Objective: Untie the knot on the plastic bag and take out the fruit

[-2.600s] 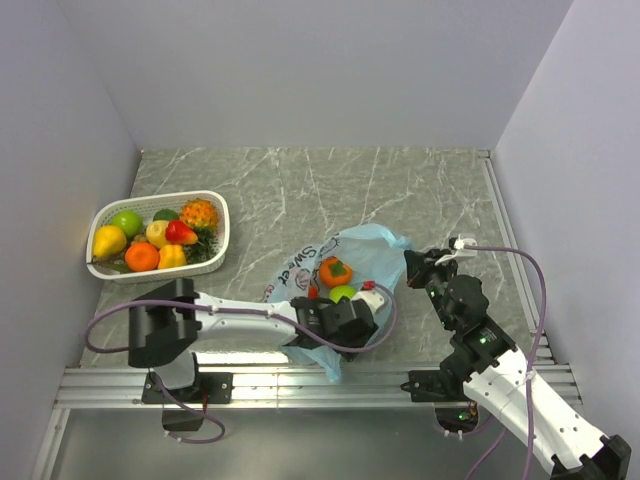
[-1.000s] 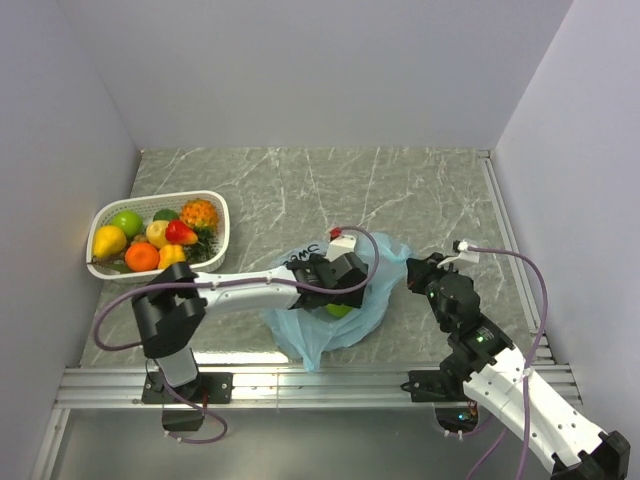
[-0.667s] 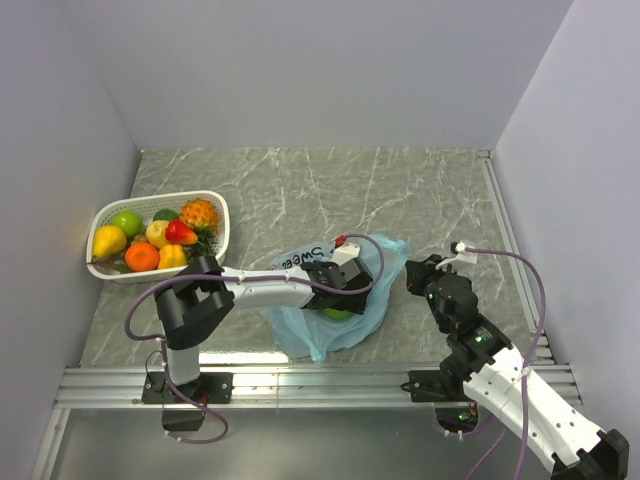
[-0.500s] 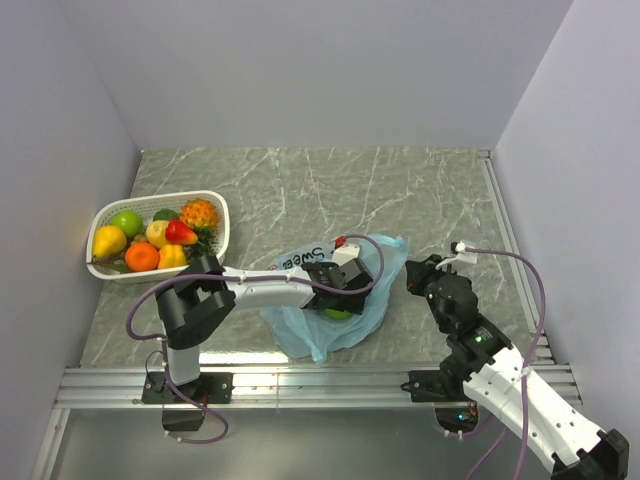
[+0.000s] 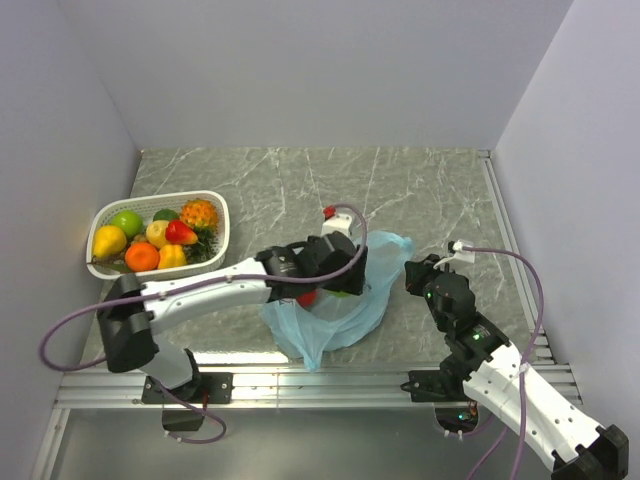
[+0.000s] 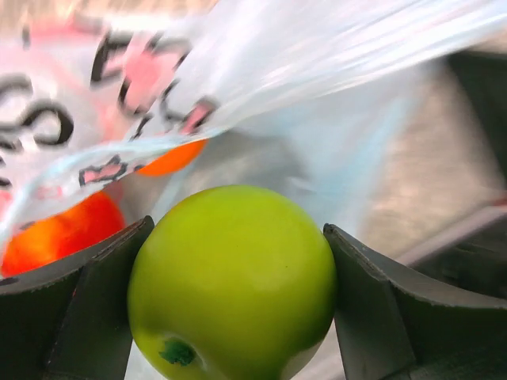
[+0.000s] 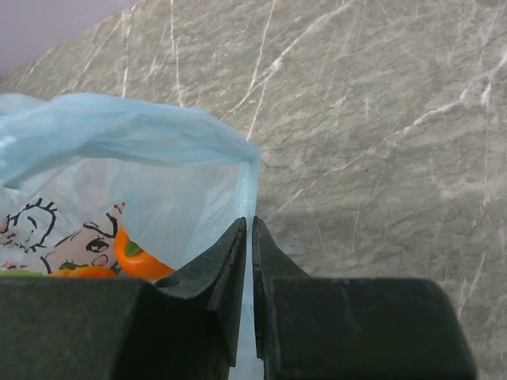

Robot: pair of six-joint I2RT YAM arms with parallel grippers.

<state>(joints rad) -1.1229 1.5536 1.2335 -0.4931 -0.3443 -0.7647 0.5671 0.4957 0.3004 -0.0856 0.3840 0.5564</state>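
The pale blue plastic bag [image 5: 350, 310] lies open in front of the arms; no knot shows. My left gripper [image 6: 234, 285] is shut on a green apple [image 6: 234, 277] and holds it just over the bag's mouth [image 5: 332, 270]. Through the bag's film [image 6: 317, 63] I see an orange fruit [image 6: 170, 158] and a red-orange one [image 6: 59, 233]. My right gripper [image 7: 251, 226] is shut on the bag's right edge [image 7: 158, 158], with the orange persimmon [image 7: 139, 257] showing inside. In the top view the right gripper [image 5: 420, 275] sits at the bag's right side.
A white slotted basket [image 5: 216, 215] stands at the far left with a yellow pear [image 5: 108, 240], an orange [image 5: 142, 256], a red strawberry-like piece [image 5: 180, 232], a green apple [image 5: 126, 221] and a pineapple-like fruit [image 5: 199, 212]. Walls close in left, right and behind.
My left gripper has come up out of the bag with the green apple, and its arm has stretched out to the left. The right gripper still holds the bag's edge.
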